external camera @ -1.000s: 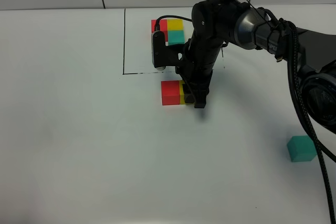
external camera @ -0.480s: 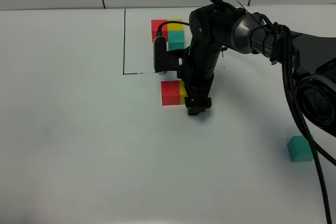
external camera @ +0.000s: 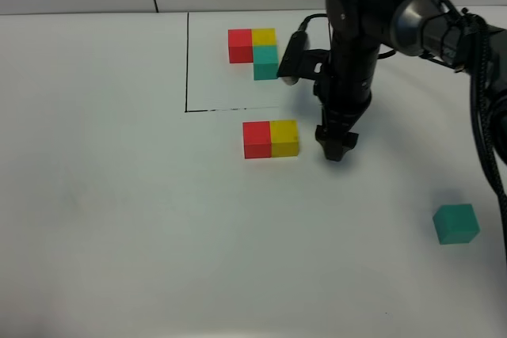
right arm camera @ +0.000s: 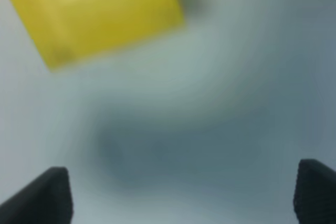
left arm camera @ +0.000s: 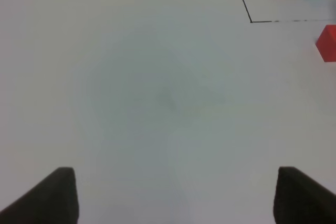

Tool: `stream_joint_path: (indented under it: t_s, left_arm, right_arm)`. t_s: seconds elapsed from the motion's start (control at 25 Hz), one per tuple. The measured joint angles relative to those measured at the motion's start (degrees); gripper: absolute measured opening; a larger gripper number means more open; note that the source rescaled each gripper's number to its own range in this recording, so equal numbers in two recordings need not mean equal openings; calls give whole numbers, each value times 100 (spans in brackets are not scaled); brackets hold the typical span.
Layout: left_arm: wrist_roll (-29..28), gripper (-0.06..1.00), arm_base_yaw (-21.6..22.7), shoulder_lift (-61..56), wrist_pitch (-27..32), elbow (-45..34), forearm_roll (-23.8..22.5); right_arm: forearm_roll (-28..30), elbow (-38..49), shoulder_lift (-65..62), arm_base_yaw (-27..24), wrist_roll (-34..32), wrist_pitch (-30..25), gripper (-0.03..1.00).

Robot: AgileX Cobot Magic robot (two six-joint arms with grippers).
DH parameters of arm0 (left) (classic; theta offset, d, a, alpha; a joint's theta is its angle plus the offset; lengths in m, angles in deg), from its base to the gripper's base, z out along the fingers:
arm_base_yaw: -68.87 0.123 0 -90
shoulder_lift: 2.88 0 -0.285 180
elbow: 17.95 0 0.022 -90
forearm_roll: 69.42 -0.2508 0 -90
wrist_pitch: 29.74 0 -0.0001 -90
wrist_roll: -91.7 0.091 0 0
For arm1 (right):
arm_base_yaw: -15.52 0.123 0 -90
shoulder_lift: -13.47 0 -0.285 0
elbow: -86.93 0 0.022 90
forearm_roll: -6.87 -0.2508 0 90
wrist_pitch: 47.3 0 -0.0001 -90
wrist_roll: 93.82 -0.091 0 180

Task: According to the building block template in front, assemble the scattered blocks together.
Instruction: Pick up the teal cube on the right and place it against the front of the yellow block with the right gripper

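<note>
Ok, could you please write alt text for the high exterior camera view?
A red cube and a yellow cube sit touching on a white table, just outside the black-framed template. The right arm points its jaws down beside the yellow cube, not touching it. A teal cube lies alone at far right.

red cube touches yellow cube; teal cube apart.

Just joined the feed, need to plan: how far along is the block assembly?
Done: the red cube and yellow cube sit flush side by side, matching the top row of the template. In hand: nothing; the right gripper hangs open beside the yellow cube. Left: the teal cube lies alone, far right, and must go against the yellow cube's near side.
</note>
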Motion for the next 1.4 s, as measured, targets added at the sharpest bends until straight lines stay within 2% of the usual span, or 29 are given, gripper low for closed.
stream_joint_path:
  t_s: [0.16, 0.52, 0.76, 1.04, 1.2, 1.4]
  left_arm:
    - [0, 93, 0, 0, 0, 0, 0]
    - [0, 93, 0, 0, 0, 0, 0]
    - [0, 93, 0, 0, 0, 0, 0]
    - [0, 93, 0, 0, 0, 0, 0]
    - [0, 93, 0, 0, 0, 0, 0]
    - [0, 93, 0, 0, 0, 0, 0]
  right_arm:
    - [0, 871, -616, -357, -529, 132, 75]
    - [90, 3926, -3231, -870, -2682, 1634, 75]
    - [448, 5499, -4611, -1194, -3930, 2060, 75]
    - [452, 6284, -4765, -1307, -4519, 2820, 75]
    - [149, 6443, -4736, -1311, -4630, 3123, 75]
    - [105, 6488, -4503, -1311, -4832, 3374, 75]
